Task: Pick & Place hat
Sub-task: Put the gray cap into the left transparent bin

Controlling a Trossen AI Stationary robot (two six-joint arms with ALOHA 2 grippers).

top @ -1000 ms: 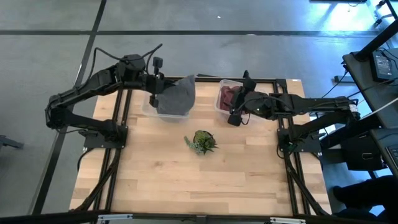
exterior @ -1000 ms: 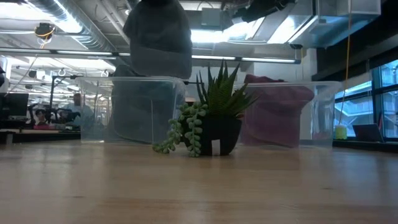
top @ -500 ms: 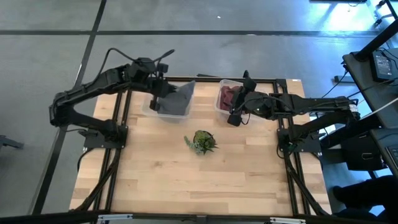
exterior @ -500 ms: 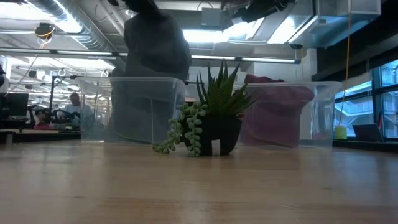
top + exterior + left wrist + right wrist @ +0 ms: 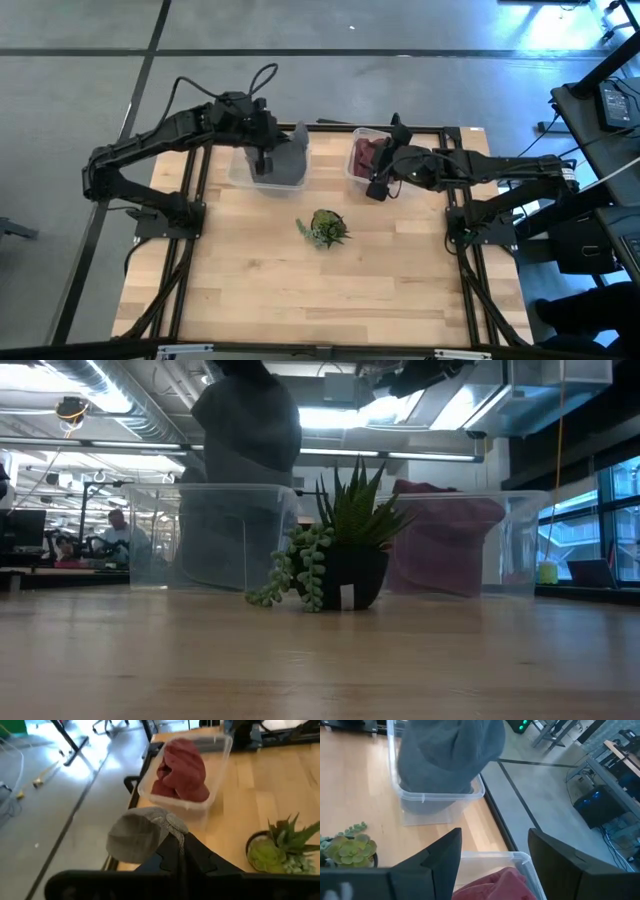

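plant [image 5: 325, 227] sitting mid-table, right gripper [image 5: 377, 190] hovering by the near edge of the right bin [image 5: 361, 177] with fingers spread and nothing in them, left gripper [image 5: 264, 160] clamped on the grey hat [image 5: 283, 157], hat half inside the far left bin [image 5: 150, 530]

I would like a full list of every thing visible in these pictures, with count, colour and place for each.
grey hat: 1, grey, hanging into the left bin, held by the left gripper
left bin: 1, clear plastic, far left part of the table
right bin: 1, clear plastic, far right part of the table
red cloth: 1, dark red, inside the right bin
potted plant: 1, green in a dark pot, middle of the table
table: 1, light wood
left gripper: 1, dark, above the left bin, shut on the grey hat
right gripper: 1, dark, open, at the right bin
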